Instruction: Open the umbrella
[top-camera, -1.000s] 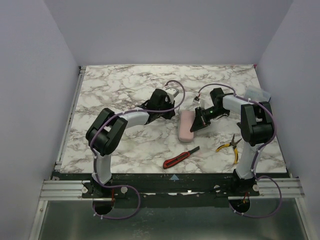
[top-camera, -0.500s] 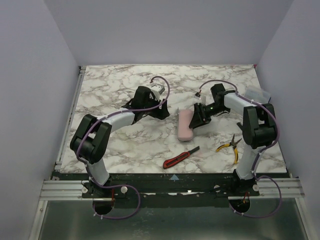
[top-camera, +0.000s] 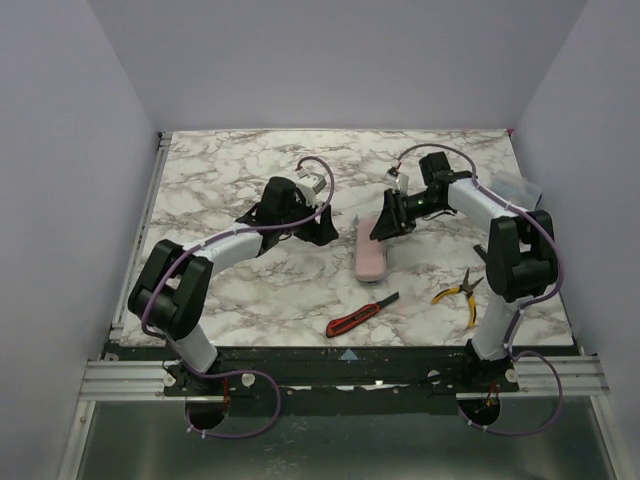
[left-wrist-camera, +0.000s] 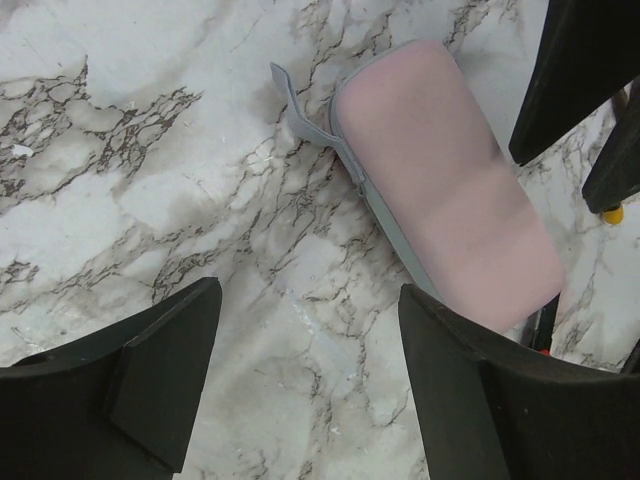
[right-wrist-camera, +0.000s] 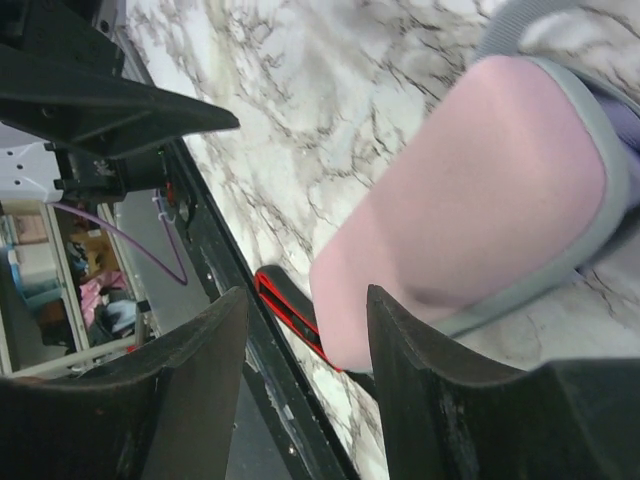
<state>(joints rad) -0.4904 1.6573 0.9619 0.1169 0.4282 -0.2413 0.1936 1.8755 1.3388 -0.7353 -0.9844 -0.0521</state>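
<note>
The umbrella (top-camera: 370, 252) lies folded on the marble table, a pale pink bundle with grey edging and a grey strap (left-wrist-camera: 290, 100) at its far end. My left gripper (top-camera: 322, 230) hovers just left of it, jaws open over bare marble (left-wrist-camera: 305, 330). The umbrella (left-wrist-camera: 450, 190) sits up and to the right of those jaws, apart from them. My right gripper (top-camera: 385, 226) hangs above the umbrella's far end, open, with nothing between its fingers (right-wrist-camera: 305, 310). The pink bundle (right-wrist-camera: 480, 190) fills the upper right of the right wrist view.
A red-and-black utility knife (top-camera: 362, 315) lies near the front edge, just in front of the umbrella. Yellow-handled pliers (top-camera: 460, 292) lie at the front right. A clear plastic piece (top-camera: 515, 185) sits at the back right. Plain walls enclose three sides.
Both grippers have opened and let go. The left arm has drawn back to the left; the right gripper has moved up and farther back. The umbrella still lies folded.
</note>
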